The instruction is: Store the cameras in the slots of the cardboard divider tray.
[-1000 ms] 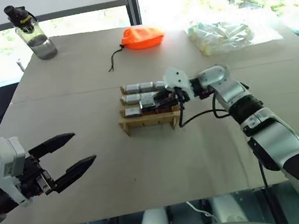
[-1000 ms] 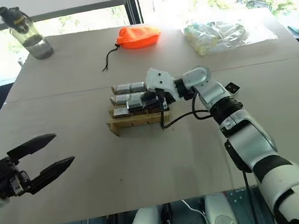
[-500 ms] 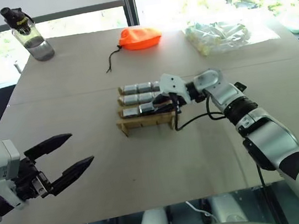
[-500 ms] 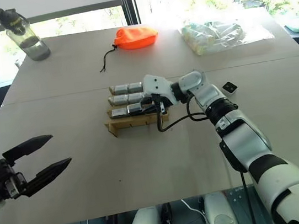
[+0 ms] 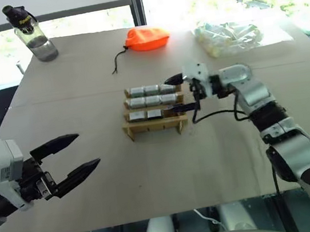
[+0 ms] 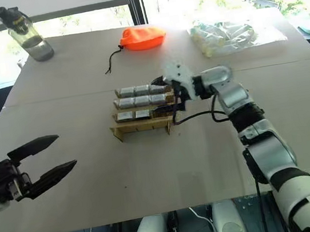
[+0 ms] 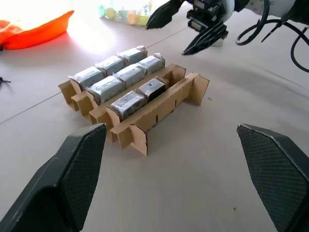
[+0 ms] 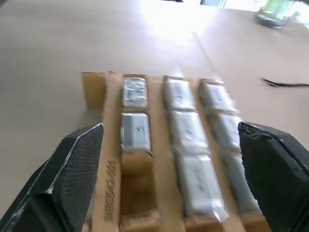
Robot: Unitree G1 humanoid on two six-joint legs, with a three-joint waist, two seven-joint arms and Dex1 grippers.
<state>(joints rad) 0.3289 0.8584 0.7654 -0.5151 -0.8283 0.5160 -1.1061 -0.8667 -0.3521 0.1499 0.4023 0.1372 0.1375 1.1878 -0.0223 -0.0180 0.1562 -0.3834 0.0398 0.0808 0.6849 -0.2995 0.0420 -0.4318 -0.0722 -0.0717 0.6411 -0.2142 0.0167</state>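
The cardboard divider tray (image 5: 154, 127) stands mid-table. Silver-grey cameras (image 5: 153, 100) fill its back and middle rows, three in each. The front row holds two cameras (image 5: 145, 115), and its slot at the right end is bare. My right gripper (image 5: 168, 97) hangs open at the tray's right end, one finger level with the back row and one with the front row, holding nothing. In the right wrist view the tray (image 8: 109, 159) lies between its fingers (image 8: 72, 169). My left gripper (image 5: 88, 149) is open and empty at the near left, well away from the tray (image 7: 140, 130).
At the back of the table are a water bottle (image 5: 32, 34) on the left, an orange drawstring pouch (image 5: 147, 38) in the middle and a clear bag of pale items (image 5: 227, 36) on the right. A black cable (image 5: 215, 114) droops from my right wrist onto the table.
My right gripper went from shut to open and drew back to the tray's right end. The camera it held now sits in the front row's middle slot.
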